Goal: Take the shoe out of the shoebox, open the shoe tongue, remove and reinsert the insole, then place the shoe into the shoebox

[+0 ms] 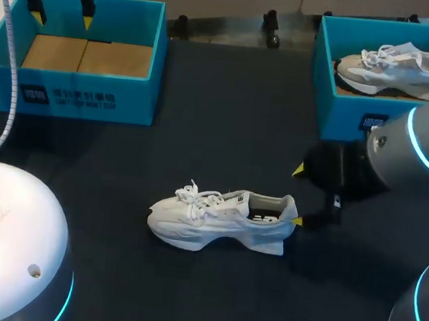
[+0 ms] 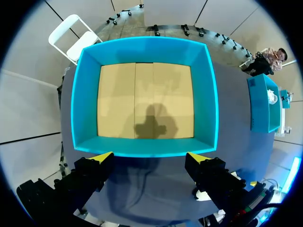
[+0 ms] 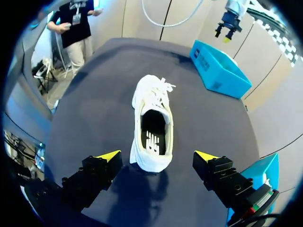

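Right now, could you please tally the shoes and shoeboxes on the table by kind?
Shoes: 2, the white shoe on the table and the grey-and-white shoe in the right shoebox.
Shoeboxes: 2, that one and the left shoebox.
Total: 4.

Shoe (image 1: 220, 218) on table (image 1: 227, 116) — 2 shoeboxes (image 1: 75, 96) (image 1: 349, 117) behind

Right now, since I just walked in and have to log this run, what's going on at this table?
A white shoe stands on its sole in the middle of the table, outside both boxes. The right claw sits open at the shoe's heel, not gripping it. The left claw hangs open over the empty blue box on the left. A second shoe lies in the other blue box.
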You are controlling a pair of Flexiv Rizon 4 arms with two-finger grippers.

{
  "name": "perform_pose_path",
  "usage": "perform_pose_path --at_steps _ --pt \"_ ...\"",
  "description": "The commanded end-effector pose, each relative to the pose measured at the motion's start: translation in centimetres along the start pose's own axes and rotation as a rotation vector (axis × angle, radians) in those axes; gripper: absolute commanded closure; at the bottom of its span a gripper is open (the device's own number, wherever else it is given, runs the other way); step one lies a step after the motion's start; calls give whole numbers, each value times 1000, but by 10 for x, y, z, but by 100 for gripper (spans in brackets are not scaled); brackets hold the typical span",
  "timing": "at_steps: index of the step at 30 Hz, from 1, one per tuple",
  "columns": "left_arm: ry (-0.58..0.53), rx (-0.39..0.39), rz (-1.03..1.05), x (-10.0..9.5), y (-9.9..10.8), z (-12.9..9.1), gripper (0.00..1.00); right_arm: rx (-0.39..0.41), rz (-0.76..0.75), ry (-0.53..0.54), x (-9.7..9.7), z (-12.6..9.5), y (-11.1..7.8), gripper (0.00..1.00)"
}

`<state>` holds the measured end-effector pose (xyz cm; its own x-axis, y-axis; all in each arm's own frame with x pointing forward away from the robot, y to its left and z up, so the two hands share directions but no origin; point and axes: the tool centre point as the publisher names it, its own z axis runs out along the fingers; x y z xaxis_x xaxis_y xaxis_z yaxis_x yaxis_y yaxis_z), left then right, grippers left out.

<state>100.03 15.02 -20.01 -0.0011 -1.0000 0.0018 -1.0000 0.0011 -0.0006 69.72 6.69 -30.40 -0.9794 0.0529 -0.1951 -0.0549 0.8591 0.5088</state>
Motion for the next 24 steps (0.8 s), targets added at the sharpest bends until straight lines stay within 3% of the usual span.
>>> perform_pose_path --at_steps 1,15,24 --pt "-1 0 0 0 0 0 0 -154 0 23 1 8 -7 0" --pt "-1 0 0 0 0 0 0 -237 37 69 19 13 -38 0" --pt "-1 0 0 0 0 0 0 -222 88 76 25 16 -67 0"
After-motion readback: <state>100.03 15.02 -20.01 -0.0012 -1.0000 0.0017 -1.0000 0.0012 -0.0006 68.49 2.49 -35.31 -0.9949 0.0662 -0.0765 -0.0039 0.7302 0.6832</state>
